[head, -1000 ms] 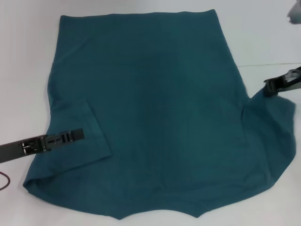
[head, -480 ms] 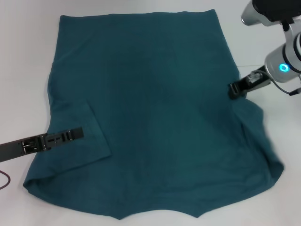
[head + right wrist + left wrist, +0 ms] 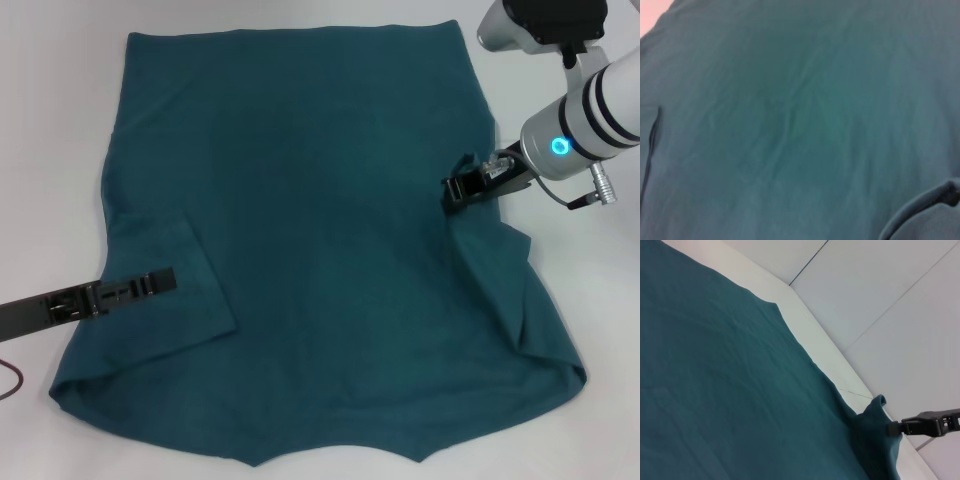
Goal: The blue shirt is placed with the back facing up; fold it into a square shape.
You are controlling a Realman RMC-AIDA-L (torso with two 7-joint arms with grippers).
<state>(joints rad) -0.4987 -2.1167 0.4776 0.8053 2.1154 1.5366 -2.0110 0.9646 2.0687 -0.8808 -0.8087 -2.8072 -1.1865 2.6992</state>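
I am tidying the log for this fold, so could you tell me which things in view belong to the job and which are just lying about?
Job:
- blue shirt
- right gripper, pinching the shirt's sleeve edge
- left gripper, hovering over the folded sleeve

Just there:
- white table
- dark red cable

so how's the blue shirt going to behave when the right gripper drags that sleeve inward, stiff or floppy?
Likely floppy: where the right gripper pinches the blue shirt, the cloth drapes and creases below it. Probably light; only the pinched sleeve has lifted while the body lies flat on the table. It may bunch rather than slide. The left gripper hovers over the folded left sleeve.
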